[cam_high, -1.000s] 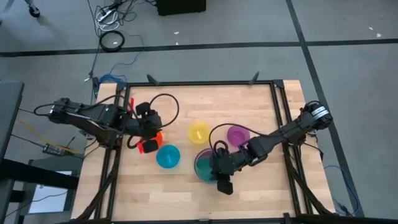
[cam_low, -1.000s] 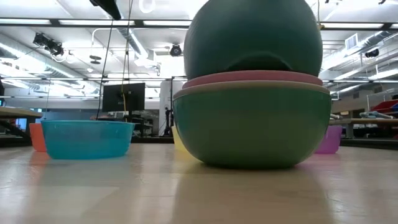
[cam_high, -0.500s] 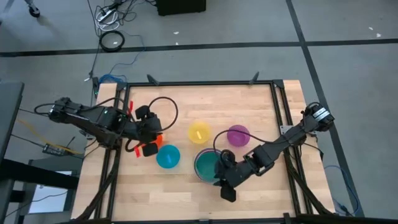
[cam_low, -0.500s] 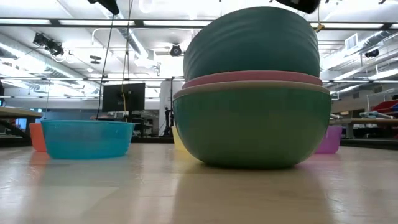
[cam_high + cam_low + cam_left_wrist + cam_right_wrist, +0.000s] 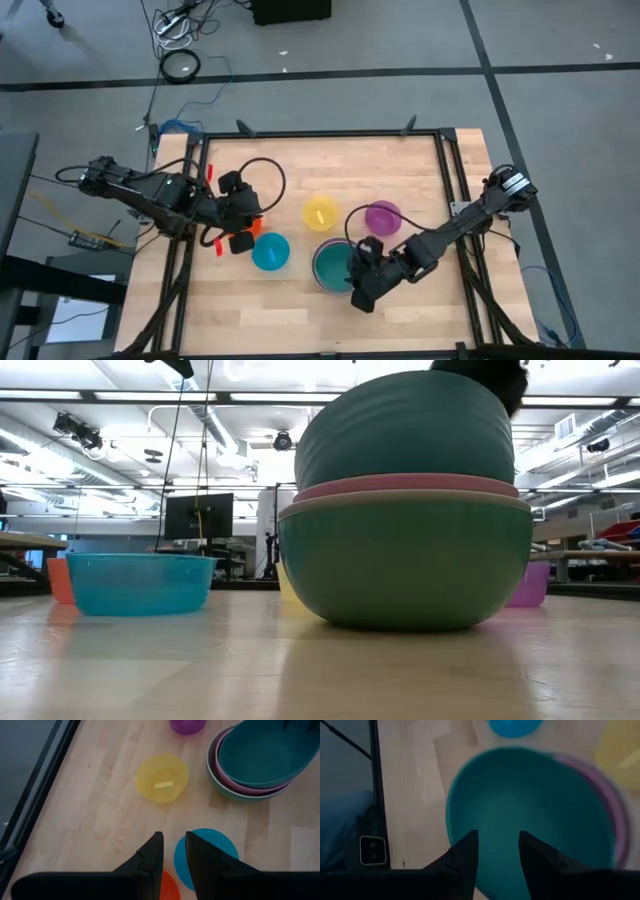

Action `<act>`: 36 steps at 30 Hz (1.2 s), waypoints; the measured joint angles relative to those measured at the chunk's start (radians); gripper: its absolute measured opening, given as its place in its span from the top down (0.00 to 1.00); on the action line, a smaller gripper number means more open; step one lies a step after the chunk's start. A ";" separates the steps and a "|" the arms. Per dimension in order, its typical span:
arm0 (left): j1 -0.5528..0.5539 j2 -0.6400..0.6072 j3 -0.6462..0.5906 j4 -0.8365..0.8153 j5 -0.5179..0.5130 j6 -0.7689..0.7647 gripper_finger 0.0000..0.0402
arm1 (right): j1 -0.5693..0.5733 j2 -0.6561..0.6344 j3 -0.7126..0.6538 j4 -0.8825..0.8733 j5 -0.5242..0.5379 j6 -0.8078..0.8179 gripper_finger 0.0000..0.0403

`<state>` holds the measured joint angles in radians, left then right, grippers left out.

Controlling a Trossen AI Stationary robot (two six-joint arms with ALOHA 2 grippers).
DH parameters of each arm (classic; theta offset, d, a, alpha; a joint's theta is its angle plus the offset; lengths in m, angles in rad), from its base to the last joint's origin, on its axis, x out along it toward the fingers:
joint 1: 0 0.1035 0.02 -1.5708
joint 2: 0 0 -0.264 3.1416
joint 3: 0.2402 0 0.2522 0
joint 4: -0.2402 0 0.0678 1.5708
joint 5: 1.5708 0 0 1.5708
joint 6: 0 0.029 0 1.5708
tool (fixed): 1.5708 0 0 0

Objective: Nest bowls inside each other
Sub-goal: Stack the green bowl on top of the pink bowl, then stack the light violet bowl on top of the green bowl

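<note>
Right gripper (image 5: 362,291), fingers apart and empty, hovers over the right part of the near stack: teal bowl (image 5: 333,262) in pink, in green. Light blue bowl (image 5: 270,252) sits left; left gripper (image 5: 243,235), fingers apart, above orange bowl (image 5: 60,578).
</note>
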<state>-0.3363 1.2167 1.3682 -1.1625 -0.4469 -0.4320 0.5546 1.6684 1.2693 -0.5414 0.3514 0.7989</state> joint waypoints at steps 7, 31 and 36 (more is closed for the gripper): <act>0.000 0.000 0.000 -0.001 0.000 -0.001 0.78 | 0.001 0.001 -0.070 0.030 -0.032 0.061 0.68; 0.000 0.000 0.000 -0.002 -0.012 -0.024 0.78 | -0.132 -0.019 -0.041 -0.590 0.120 0.282 0.68; 0.000 0.000 0.000 -0.002 -0.035 -0.021 0.78 | -0.197 -0.019 -0.042 -0.603 -0.025 0.243 0.65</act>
<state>-0.3359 1.2171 1.3685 -1.1641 -0.4823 -0.4530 0.3580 1.6493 1.2274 -1.1441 0.3269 1.0419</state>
